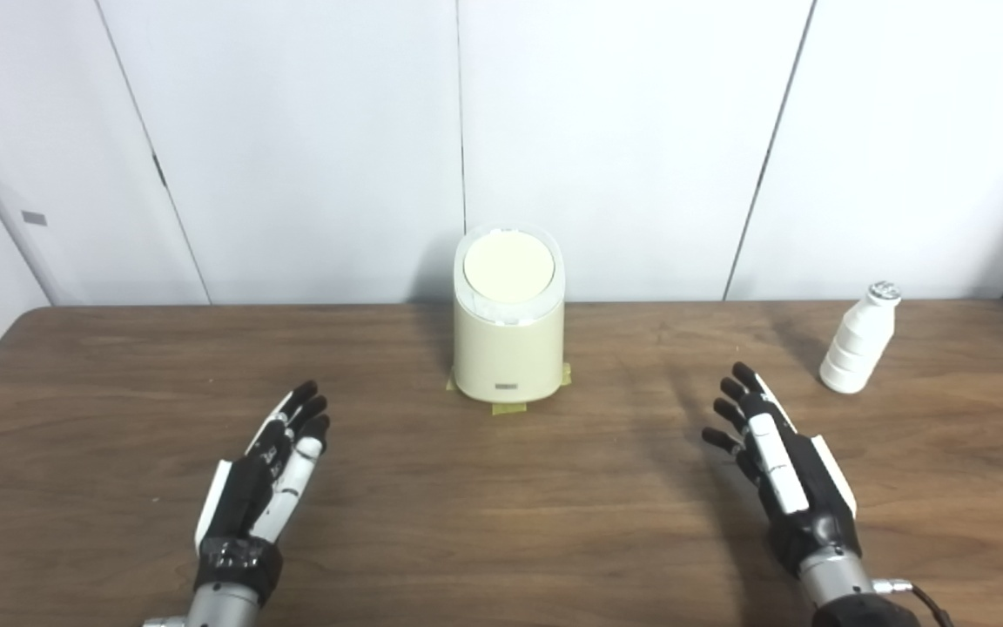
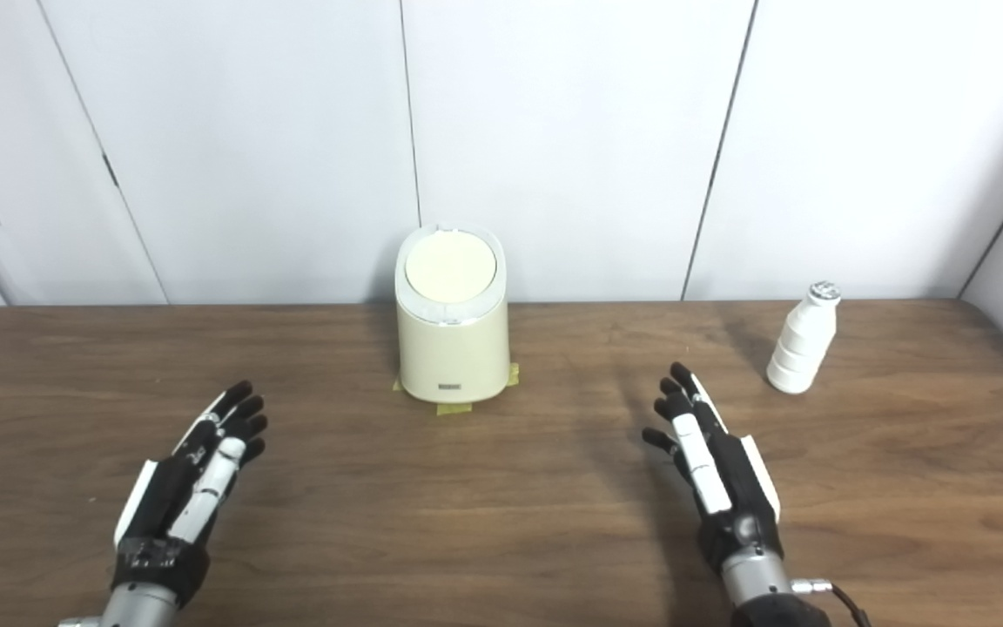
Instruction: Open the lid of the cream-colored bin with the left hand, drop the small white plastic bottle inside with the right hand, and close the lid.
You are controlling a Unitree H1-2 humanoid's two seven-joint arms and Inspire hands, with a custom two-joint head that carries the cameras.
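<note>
A cream-colored bin (image 1: pixel 508 335) stands at the table's far middle, taped down, its round lid (image 1: pixel 508 267) closed. A small white plastic bottle (image 1: pixel 859 339) with a silver cap stands upright at the far right. My left hand (image 1: pixel 268 466) hovers over the near left of the table, open, fingers stretched forward, well short and left of the bin. My right hand (image 1: pixel 776 457) is open at the near right, fingers pointing ahead, a short way in front and left of the bottle. Neither hand touches anything.
The brown wooden table (image 1: pixel 501 488) ends at a white panelled wall (image 1: pixel 623 139) just behind the bin. Yellow tape tabs (image 1: pixel 508 406) stick out under the bin's base.
</note>
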